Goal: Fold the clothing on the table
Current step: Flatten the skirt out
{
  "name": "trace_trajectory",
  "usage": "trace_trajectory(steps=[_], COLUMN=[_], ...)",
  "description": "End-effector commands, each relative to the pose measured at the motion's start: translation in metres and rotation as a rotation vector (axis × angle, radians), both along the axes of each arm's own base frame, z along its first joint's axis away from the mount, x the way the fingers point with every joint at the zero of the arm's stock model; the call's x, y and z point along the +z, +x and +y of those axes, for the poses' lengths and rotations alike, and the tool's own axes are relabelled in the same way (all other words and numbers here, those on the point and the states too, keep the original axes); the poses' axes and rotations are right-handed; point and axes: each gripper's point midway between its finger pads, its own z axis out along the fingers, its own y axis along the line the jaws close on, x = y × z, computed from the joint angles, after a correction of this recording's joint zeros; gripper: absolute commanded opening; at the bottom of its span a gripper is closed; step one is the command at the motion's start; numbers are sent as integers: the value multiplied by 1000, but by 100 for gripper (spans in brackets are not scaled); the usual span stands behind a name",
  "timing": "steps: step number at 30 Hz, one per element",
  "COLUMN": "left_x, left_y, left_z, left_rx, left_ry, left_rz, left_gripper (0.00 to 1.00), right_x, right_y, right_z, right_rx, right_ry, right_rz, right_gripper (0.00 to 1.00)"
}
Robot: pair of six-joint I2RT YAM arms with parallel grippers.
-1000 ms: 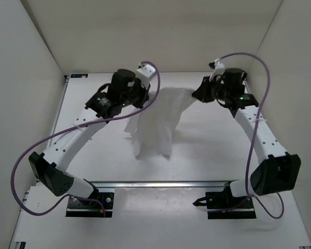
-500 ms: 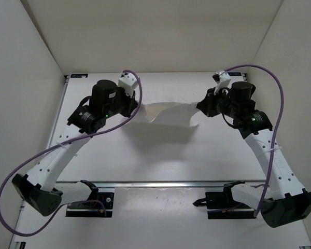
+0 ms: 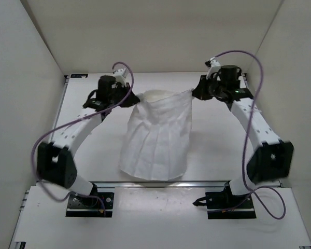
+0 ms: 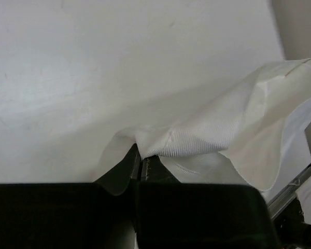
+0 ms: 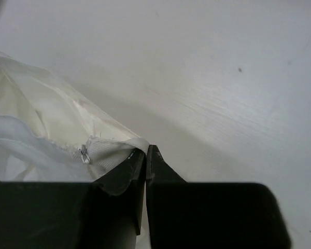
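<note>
While the far corners of the clothing (image 3: 158, 137) are clenched in the left fingers (image 4: 122, 174) and right fingers (image 5: 158, 167), hem resting on the near tabletop (image 3: 217, 140), both should be lowered evenly so pleats lie flat.

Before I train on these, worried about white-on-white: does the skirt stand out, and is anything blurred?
Top view: both arms blurred, skirt told from table only by soft shadows. Left wrist view: left hand dark and blurred, weave visible. Right wrist view: right hand equally soft.
</note>
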Motion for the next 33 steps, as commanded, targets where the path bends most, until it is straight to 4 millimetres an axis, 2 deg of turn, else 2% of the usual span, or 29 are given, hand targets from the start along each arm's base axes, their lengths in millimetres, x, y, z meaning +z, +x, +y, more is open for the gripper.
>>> trace_trajectory(steps=[1, 2, 3, 4, 5, 6, 7, 8, 9, 11, 13, 14, 17, 19, 20, 21, 24, 25, 27, 29, 32, 33], left_x=[-59, -69, -71, -64, -64, -61, -54, -50, -49, -56, -67, -76, -99, -111, -117, -122, -141, -140, -153, -157, -169, -169], left_y=[30, 40, 55, 70, 76, 84, 95, 97, 98, 96, 93, 88, 86, 83, 82, 79, 77, 75, 80, 85, 86, 91], left_z=[4, 5, 9, 8, 7, 7, 6, 5, 5, 4, 0, -5, -11, -23, -27, -40, -49, -55, -57, -56, -53, -47], left_rx=[50, 57, 75, 84, 78, 76, 74, 68, 69, 64, 43, 29, 15, -24, -36, -65, -91, -106, -94, -65, -41, -1], left_ry=[-47, -31, -17, -14, 3, 19, 16, 30, 41, 66, 87, 91, 142, 209, 252, 273, 399, 412, 439, 448, 491, 528], left_rz=[153, 153, 137, 114, 107, 101, 82, 78, 70, 72, 58, 74, 106, 101, 96, 92, 96, 91, 115, 127, 157, 147], left_gripper=[7, 28, 39, 64, 87, 99, 98, 99, 99, 99, 99, 99, 99, 98, 99, 98, 98, 98, 96, 93, 88, 87], right_x=[-68, -75, -76, -73, -68, -59, -59, -53, -50, -57, -85, -92, -137, -157, -162, -165, -185, -183, -198, -198, -208, -212], right_y=[41, 52, 66, 74, 85, 94, 98, 101, 102, 97, 82, 81, 62, 52, 50, 51, 50, 54, 55, 63, 68, 68], right_z=[-8, -8, -2, -7, -4, -5, -5, -7, -10, -15, -19, -21, -24, -23, -18, -19, -14, -11, -8, -4, -1, 0], right_rx=[-38, -39, -24, -35, -27, -31, -36, -44, -48, -64, -69, -76, -73, -68, -58, -58, -43, -36, -16, -10, 7, 14], right_ry=[-97, -101, -98, -85, -77, -55, -47, -37, -36, -51, -62, -63, -107, -137, -133, -136, -125, -120, -123, -123, -131, -124], right_rz=[103, 115, 107, 103, 98, 98, 103, 96, 83, 86, 140, 157, 263, 303, 315, 314, 365, 366, 406, 418, 448, 460], right_gripper=[0, 0, 4, 16, 28, 35, 49, 62, 66, 75, 79, 79, 77, 76, 75, 73, 71, 71, 66, 61, 48, 39])
